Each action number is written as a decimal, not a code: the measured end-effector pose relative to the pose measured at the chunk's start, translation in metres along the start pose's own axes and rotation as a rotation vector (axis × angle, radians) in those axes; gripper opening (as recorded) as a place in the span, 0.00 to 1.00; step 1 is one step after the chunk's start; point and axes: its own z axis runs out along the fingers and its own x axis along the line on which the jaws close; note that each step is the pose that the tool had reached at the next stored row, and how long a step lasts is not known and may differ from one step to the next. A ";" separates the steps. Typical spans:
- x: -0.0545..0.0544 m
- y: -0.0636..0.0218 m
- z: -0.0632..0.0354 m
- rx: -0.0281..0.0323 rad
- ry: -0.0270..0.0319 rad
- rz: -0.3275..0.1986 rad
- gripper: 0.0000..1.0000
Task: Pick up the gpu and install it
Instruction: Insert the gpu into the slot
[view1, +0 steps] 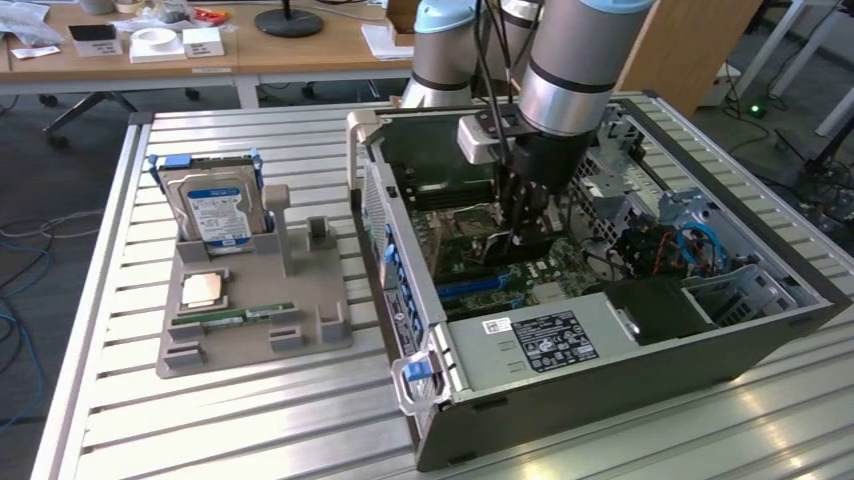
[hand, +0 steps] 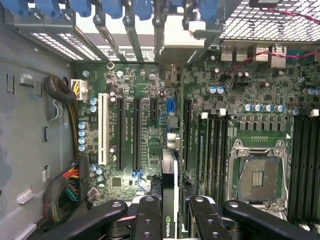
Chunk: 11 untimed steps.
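Observation:
My gripper reaches down into the open computer case, over the motherboard. It is shut on the gpu, which I see edge-on as a thin card with a small green logo, clamped between the black fingers. In the exterior view the gpu hangs upright below the gripper, just above the board. In the wrist view its edge lies in line with the long black expansion slots, between them and the memory slots. I cannot tell whether the card touches a slot.
A bare CPU socket sits beside the memory slots. The power supply fills the case's near end. On the exterior view's left, a grey holder carries a blue-labelled hard drive, a CPU chip and a green memory stick.

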 end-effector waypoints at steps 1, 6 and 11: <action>0.000 0.0009 0.0000 0.0001 0.0000 0.000 0.26; 0.001 0.0040 -0.0001 0.0010 0.0001 0.000 0.26; 0.001 0.0069 -0.0001 0.0018 0.0001 0.000 0.26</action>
